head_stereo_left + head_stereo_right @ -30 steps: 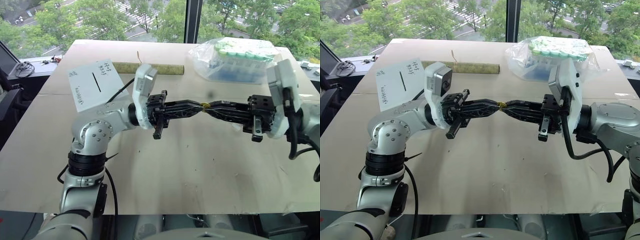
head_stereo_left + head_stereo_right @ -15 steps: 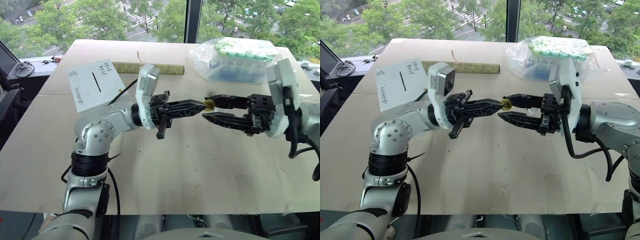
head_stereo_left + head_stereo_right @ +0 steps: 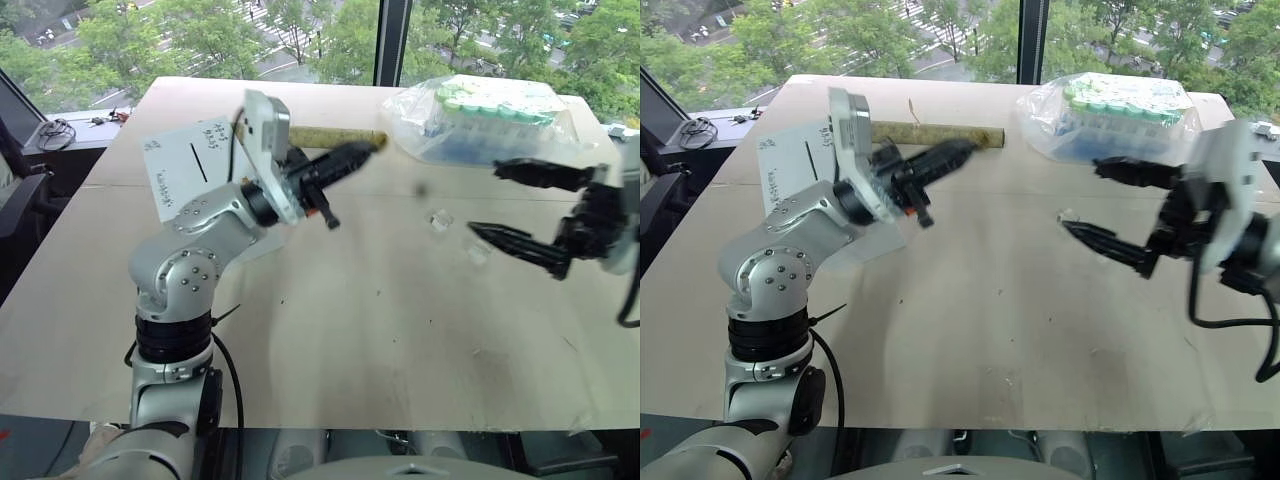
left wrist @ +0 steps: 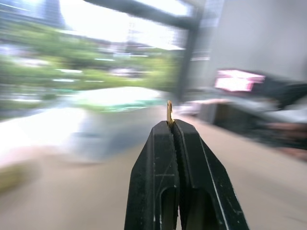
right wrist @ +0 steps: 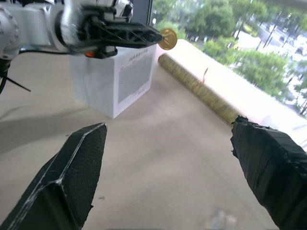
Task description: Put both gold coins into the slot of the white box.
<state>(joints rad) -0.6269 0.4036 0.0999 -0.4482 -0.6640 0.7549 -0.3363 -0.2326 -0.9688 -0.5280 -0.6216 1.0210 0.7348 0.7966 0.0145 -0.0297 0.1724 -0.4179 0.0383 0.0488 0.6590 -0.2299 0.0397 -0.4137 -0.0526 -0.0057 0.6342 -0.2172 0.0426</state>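
Left eye view: the left gripper [image 3: 372, 147], jaws pressed together, is raised above the table [image 3: 400, 330] just right of the white box [image 3: 190, 165] with its slot [image 3: 191, 162], while the right gripper [image 3: 497, 200] hangs well apart from it with jaws spread wide and empty, in front of a clear bag of tubes [image 3: 490, 120]. Left wrist view: a gold coin [image 4: 169, 113] stands edge-on, pinched at the tips of the closed jaws. Right wrist view: between the wide-spread fingers [image 5: 76, 163], that coin shows face-on at the left gripper's tip, above the box and near a long roll [image 5: 201, 91] lying on the table.
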